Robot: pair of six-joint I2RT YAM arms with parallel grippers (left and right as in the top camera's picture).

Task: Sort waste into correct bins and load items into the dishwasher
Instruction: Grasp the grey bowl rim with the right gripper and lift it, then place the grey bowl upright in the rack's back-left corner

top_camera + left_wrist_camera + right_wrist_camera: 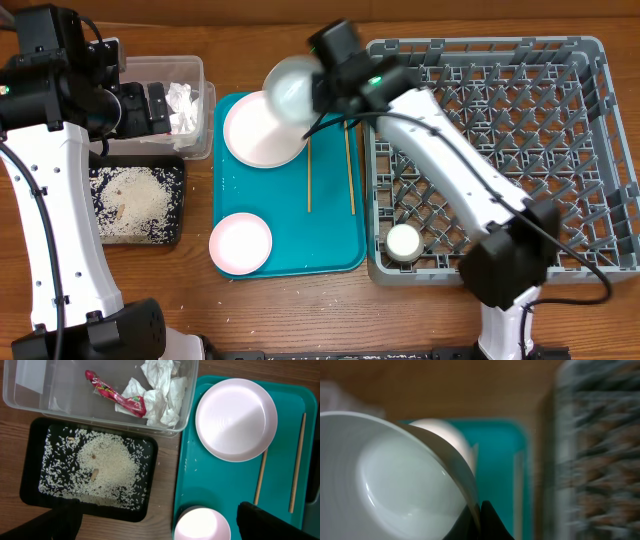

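**Rim-pinched bowl could slip over the plate**

At the left, the left tool (150, 108) hangs wide open and empty over the clear rectangular plastic tub (195, 70), out of harm's way. The right tool (479, 519) is clamped on the thin rim of the whitish round bowl (290, 85), which is tilted above the far edge of the large white plate (255, 135) on the teal plastic tray (330, 240). So slim a grip could let the bowl swivel or drop. Further right, the wall of the grey lattice dish rack (480, 42) might clip it.

Teal tray (330, 240), white plate (258, 135), pink plate (240, 243), whitish bowl (290, 85), tan chopsticks (309, 175). Grey rack (590, 200), lattice pattern; black tray (150, 485) speckled with whitish grains (105, 467). Red wrapper (117, 397), white napkins (160, 390), clear tub (30, 390).
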